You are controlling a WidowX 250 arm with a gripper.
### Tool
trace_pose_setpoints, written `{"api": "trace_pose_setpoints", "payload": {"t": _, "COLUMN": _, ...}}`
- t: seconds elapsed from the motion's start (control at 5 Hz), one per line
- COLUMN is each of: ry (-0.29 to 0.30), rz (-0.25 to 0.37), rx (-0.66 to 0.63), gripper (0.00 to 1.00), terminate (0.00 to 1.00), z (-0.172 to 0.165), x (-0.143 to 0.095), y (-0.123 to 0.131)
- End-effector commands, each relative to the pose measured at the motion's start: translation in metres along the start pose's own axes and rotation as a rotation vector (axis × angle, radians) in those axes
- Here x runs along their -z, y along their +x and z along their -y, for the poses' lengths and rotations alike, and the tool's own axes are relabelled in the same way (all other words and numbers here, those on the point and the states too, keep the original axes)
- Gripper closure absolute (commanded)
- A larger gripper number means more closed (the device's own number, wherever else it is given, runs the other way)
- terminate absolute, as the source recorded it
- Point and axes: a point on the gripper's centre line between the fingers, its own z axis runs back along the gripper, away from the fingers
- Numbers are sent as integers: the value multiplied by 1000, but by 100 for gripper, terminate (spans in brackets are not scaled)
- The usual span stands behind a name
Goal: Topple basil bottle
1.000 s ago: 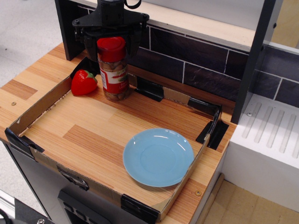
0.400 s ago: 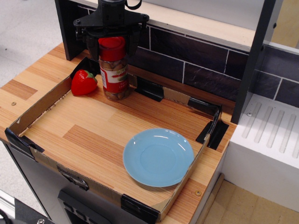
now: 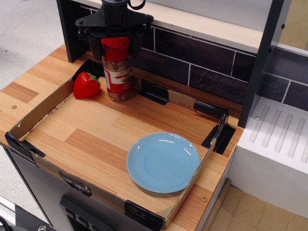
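Note:
The basil bottle [image 3: 118, 72], a clear jar with a red lid, red-and-white label and brownish contents, stands at the back left of the cardboard tray [image 3: 45, 103]. It leans slightly, with its base shifted to the right. My black gripper [image 3: 115, 39] comes down from above with its fingers [image 3: 94, 41] on both sides of the red lid, and it looks shut on the lid. The top of the lid is partly hidden by the gripper body.
A red strawberry toy [image 3: 86, 84] lies just left of the bottle. A light blue plate [image 3: 163, 161] sits at the front right of the tray. A dark tiled wall [image 3: 202, 62] runs behind, and a white rack [image 3: 279, 139] stands to the right.
The bottle's base has shifted slightly to the right and back, and the lid sits a little deeper between the fingers. The strawberry and the plate have not moved.

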Motion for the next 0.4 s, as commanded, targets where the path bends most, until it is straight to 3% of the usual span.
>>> {"api": "trace_pose_setpoints", "payload": {"t": 0.0, "ry": -174, "rz": 60, "rx": 237, "gripper": 100, "terminate": 0, "z": -4, "x": -20, "y": -19}}
{"api": "trace_pose_setpoints", "payload": {"t": 0.2, "ry": -237, "rz": 66, "rx": 349, "gripper": 100, "terminate": 0, "z": -10, "x": -25, "y": -30}}
